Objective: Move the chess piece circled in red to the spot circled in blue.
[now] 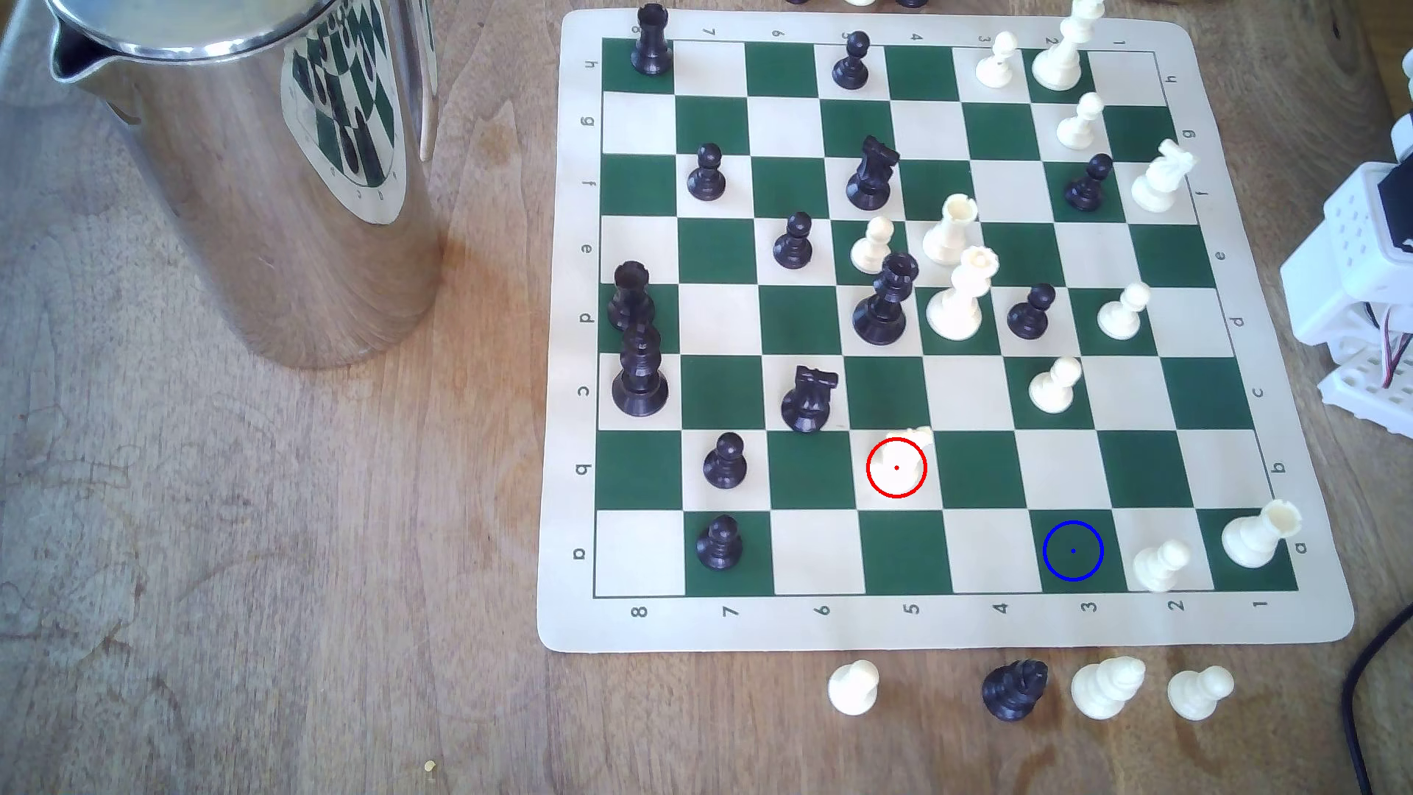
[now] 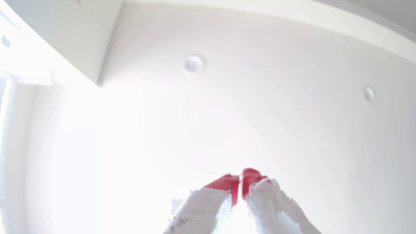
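Observation:
The chess piece (image 1: 902, 462), a cream knight, stands on a cream square inside the red ring, near the board's front edge in the exterior view. The spot (image 1: 1073, 550) is a dark green square in the front row with a blue ring and dot, two files to the exterior view's right of the knight and one row nearer. It is bare. My gripper (image 2: 240, 177) appears in the wrist view with its red tips pressed together and white wrapped fingers (image 2: 202, 209), pointing up at a white ceiling. It holds nothing. The arm's white base (image 1: 1361, 290) sits off the board at the exterior view's right.
Cream and black pieces crowd the green-and-cream board (image 1: 566, 627). A cream pawn (image 1: 1161, 564) and cream rook (image 1: 1258, 533) stand right of the spot. Several pieces (image 1: 1017, 690) lie on the wood before the board. A steel jug (image 1: 252, 176) stands at the left.

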Motion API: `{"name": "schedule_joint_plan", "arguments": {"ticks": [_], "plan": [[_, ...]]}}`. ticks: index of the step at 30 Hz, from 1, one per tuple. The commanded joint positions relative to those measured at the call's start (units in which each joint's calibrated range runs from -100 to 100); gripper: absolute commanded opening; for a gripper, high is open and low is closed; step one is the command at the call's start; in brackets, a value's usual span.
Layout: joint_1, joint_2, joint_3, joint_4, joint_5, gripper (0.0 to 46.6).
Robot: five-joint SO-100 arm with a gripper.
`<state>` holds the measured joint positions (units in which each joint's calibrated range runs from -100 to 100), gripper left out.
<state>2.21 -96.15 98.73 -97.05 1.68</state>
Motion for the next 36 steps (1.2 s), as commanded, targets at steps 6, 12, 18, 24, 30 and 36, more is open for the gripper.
{"name": "schedule_joint_plan", "arguments": {"ticks": [6, 12, 18, 24, 30, 36], "plan": [[-5.3, 0.4, -2.3, 13.3, 0.1, 0.2], [-6.0, 0.4, -13.0, 41.1, -0.1, 0.2], [-5.4, 0.4, -17.1, 62.2, -0.2, 0.2], [-7.7, 0.5, -16.2, 72.6, -0.3, 0.2], [-8.8, 0.5, -18.4, 87.1, -0.4, 0.2], [-7.7, 0.5, -23.5, 108.3, -0.3, 0.2]]}}
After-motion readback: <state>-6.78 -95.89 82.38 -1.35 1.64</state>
